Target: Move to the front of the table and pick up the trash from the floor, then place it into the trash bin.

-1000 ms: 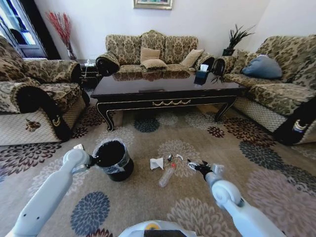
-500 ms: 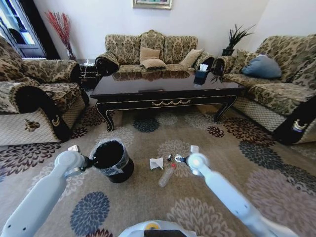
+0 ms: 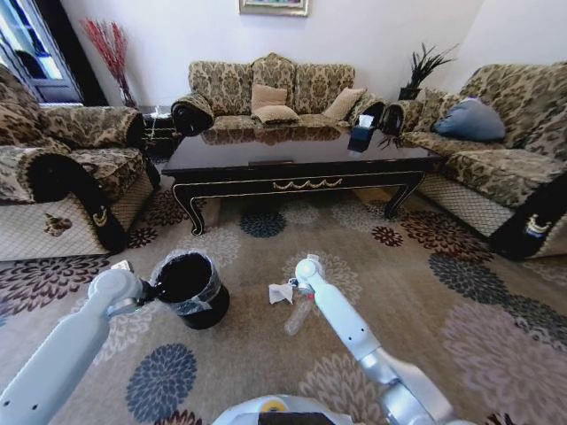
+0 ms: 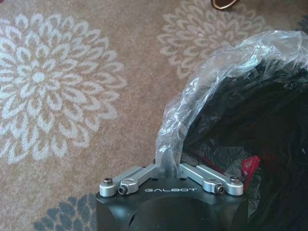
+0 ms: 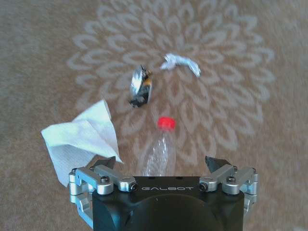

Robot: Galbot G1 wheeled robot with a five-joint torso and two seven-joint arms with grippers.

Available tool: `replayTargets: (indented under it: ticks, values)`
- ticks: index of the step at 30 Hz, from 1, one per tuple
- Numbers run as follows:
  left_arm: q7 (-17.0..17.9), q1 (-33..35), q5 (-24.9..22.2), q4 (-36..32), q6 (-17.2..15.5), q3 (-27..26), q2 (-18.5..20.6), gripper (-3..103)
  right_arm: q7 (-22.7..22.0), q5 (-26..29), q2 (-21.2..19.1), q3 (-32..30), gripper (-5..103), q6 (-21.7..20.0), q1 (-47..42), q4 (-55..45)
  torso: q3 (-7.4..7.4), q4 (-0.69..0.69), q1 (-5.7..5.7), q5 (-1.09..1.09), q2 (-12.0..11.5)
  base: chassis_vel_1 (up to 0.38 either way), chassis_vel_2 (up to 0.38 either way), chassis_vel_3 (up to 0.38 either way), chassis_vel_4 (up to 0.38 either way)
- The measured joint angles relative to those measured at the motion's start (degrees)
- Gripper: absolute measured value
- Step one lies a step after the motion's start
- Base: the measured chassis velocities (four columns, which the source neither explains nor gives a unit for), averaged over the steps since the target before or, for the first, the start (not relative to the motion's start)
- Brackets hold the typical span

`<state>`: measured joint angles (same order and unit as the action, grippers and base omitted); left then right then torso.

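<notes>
The trash lies on the floor [image 3: 416,283] in front of the table [image 3: 297,159]: crumpled white paper [image 3: 281,293] [image 5: 82,137], a clear bottle [image 3: 299,317] [image 5: 161,149] with a red cap, a dark shiny scrap [image 5: 140,85] and a small white scrap [image 5: 180,62]. My right gripper [image 5: 161,163] hangs open just above the bottle, one finger near the paper's edge. The black trash bin [image 3: 188,288] stands left of the trash. My left gripper [image 4: 168,168] is shut on its rim, pinching the clear liner [image 4: 216,77].
Patterned sofas [image 3: 266,93] ring the table on three sides, with an armchair [image 3: 62,177] close at left and another [image 3: 505,168] at right. A dark tissue box [image 3: 361,131] sits on the table. Open carpet lies right of the trash.
My right arm has swung left and forward, from right of the trash to directly over it. The left arm and the bin it holds have shifted slightly left.
</notes>
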<state>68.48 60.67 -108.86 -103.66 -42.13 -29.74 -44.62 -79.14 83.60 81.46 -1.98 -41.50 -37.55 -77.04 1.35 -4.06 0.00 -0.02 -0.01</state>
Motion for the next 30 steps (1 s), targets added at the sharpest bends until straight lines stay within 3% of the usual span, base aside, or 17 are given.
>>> replayTargets:
  ticks: [12, 19, 30]
  values:
    - [0.0, -0.14, 0.23, 0.62, 0.0, 0.55, -0.68, 0, 2.24, -7.22, 10.44, -10.23, 100, 1.23, -2.27, 7.89, -0.01, 0.0, 0.0, 0.01, 0.0, 0.0, 0.0, 0.0, 0.0]
    - [0.02, -0.39, 1.15, 0.53, 0.0, 1.37, -1.02, 0, 6.64, -14.11, 11.01, -15.81, 100, 0.82, -3.45, 13.71, 0.0, 0.0, 0.0, 0.02, 0.0, 0.0, 0.0, 0.0, 0.0]
    - [0.94, -1.09, 1.39, -0.77, 0.0, 2.47, -0.86, 0, 12.84, -20.22, 10.79, -22.01, 100, 1.56, -3.09, 19.39, 0.0, 0.01, 0.0, 0.02, 0.0, 0.0, 0.0, 0.0, 0.0]
